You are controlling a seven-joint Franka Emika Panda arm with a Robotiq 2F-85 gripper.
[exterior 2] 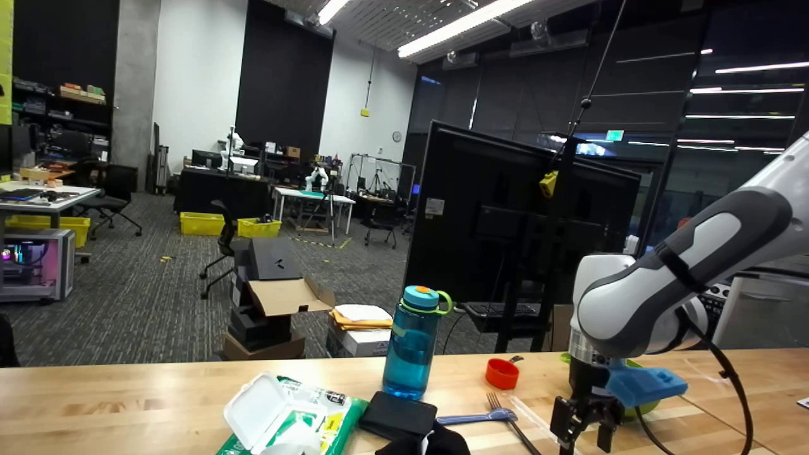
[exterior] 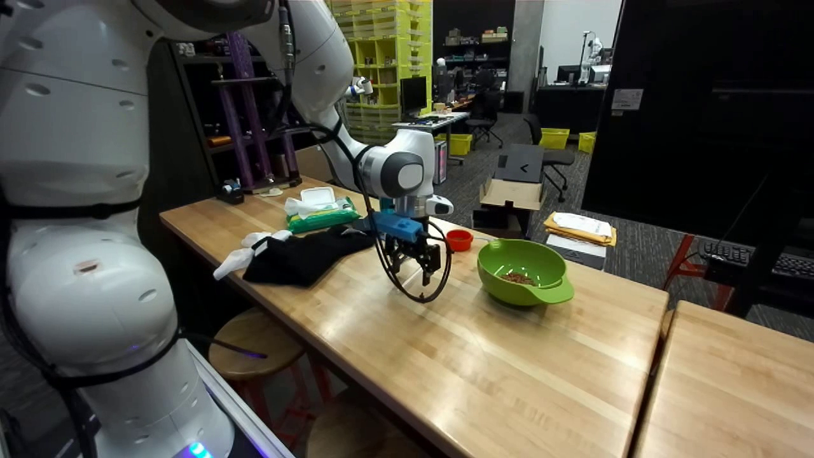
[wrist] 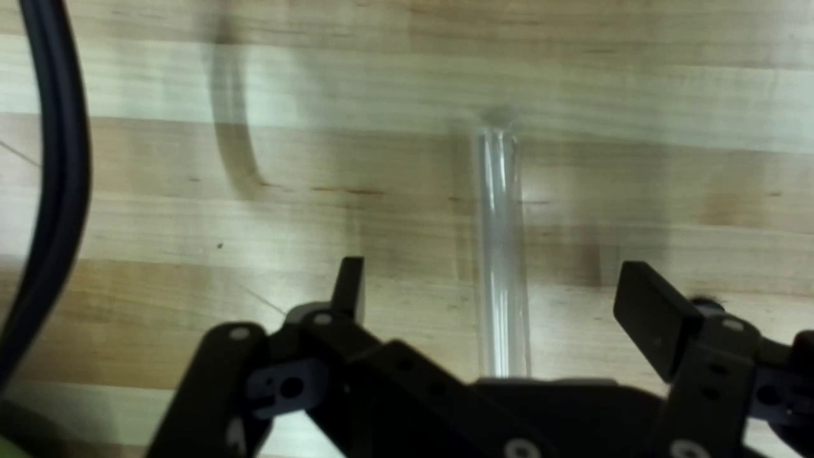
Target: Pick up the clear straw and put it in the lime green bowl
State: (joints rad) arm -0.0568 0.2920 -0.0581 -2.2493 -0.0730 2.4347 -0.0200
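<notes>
Thin, straight, clear plastic straw [wrist: 501, 254] lies on the pale wooden desk [exterior: 509, 375]. Black fingers [wrist: 655, 318] wide apart, holding nothing. In the wrist view the straw runs up and down between them, roughly midway, touching neither; long axis square to the line they would close along. Far end reaches past them; near end hidden. Height of fingers over straw hard to judge. Likely next: descend, then pinch. Round lime-green plastic bowl [exterior: 528, 257] stands near on the desk.
</notes>
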